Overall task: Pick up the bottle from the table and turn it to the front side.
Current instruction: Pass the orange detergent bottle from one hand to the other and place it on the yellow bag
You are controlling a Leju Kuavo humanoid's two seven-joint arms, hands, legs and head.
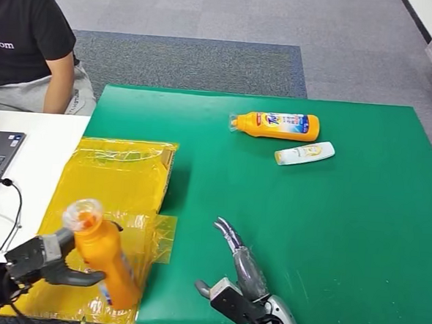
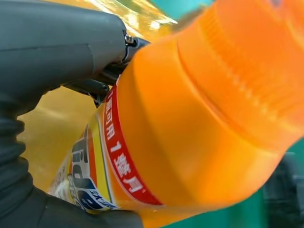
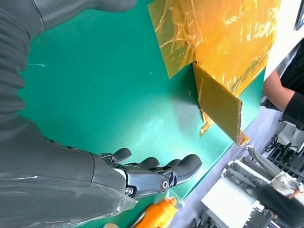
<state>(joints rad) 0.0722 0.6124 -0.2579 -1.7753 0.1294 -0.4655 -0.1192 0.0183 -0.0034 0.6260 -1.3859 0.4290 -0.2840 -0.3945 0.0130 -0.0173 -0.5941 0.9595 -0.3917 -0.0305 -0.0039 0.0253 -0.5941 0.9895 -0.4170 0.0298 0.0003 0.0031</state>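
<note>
Step in hand: bottle [image 1: 104, 259] lifted, gripped by left robot hand [image 1: 47, 262], tilted above yellow film [image 1: 112, 192] at table [image 1: 364, 237] near edge, cap toward camera. Right robot hand [image 1: 234, 277] empty, fingers spread, over table. Next, by judgement: rotate wrist until label faces front; keep grip firm against slip.

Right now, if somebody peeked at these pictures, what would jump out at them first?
The big orange bottle that the robot's left hand holds tilted over the shiny yellow wrap at the near left. Next, its right hand empty and spread above the green mat, and two bottles lying on the far side.
</note>
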